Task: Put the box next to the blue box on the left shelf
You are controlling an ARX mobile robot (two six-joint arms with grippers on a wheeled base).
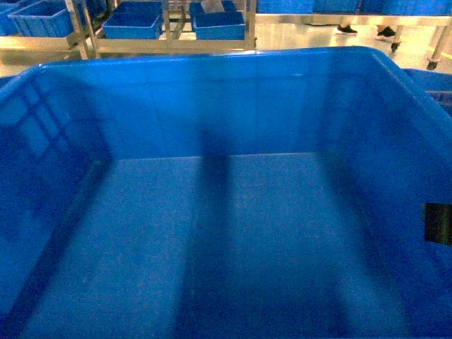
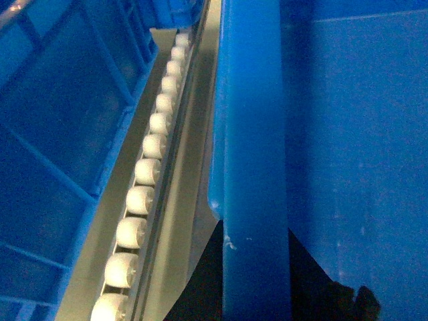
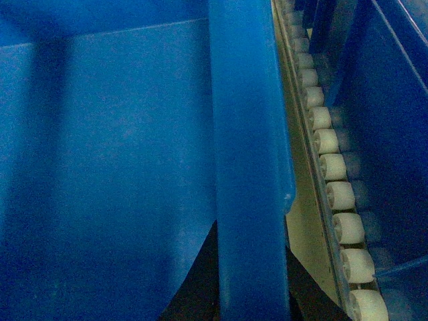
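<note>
Between roller rails point(image 2: 137, 200) at 9 and 3 o'clock, box point(image 1: 226, 212) held by both grippers point(image 2: 257, 294) point(image 3: 251, 294) clamped on rim; setting down left.

Not much of the robot shows here tbh. The left gripper point(image 2: 254, 294) has plain black fingers point(image 2: 200, 287) that flare out wide toward the base, and the right gripper point(image 3: 251, 294) looks the same: dark, matte, no visible markings or cables.
</note>
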